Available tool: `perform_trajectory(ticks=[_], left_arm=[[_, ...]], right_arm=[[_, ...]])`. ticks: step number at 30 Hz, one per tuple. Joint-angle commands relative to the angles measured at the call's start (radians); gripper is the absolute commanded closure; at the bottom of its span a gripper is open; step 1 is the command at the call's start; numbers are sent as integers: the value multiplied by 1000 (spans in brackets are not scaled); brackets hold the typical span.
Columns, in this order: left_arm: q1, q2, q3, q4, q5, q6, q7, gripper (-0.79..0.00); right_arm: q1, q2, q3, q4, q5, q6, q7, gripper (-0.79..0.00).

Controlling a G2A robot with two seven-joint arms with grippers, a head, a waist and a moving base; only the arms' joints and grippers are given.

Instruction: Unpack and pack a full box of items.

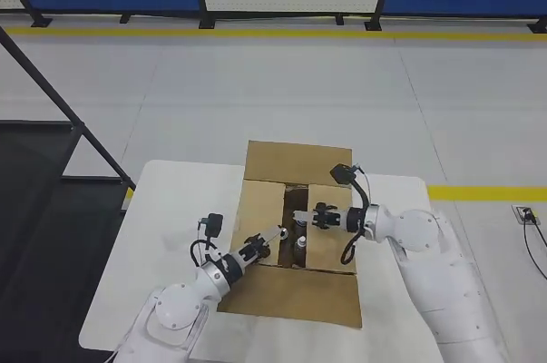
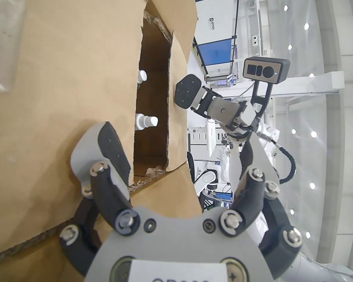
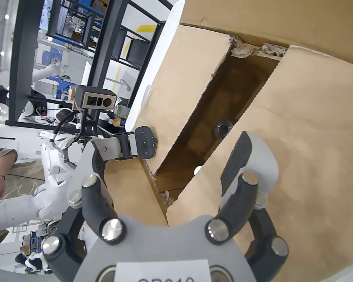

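The left gripper is spread wide. One pad lies against an inner flap of the box, and nothing is pinched. The right gripper is likewise spread, held over the opposite flap. The box sits mid-table, its inner flaps parted over a narrow gap. Two white-capped bottles show inside. The remaining contents lie in shadow and are indistinct.

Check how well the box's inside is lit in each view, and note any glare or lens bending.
Top view: even light, but the box opening is a dark slot with one white bottle showing. Left wrist view: shaded inside, yet two white bottle caps stand out; ceiling lamps glare, straight lines bow. Right wrist view: dim inside, a dark cap barely separates; black rack posts bow.
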Motion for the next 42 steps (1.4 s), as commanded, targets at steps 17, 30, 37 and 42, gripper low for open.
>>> perform_trajectory(ticks=[17,30,37,42], left_arm=[[18,3,-43,-61,-78,-14,16,-785],[227,61,-390,-254,-166,-42,-262,-785],[288,89,-529,-207,-275,-8,-493,-785],[288,110,-526,-167,-188,17,-629,-785]], right_arm=[[28,20,-14,27,46,29,-23,-785],[30,30,-6,-4,20,60,-7,-785],[-19,36,43,-32,105,95,-141,-785],[-2,43,89,41,156,98,-228,-785]])
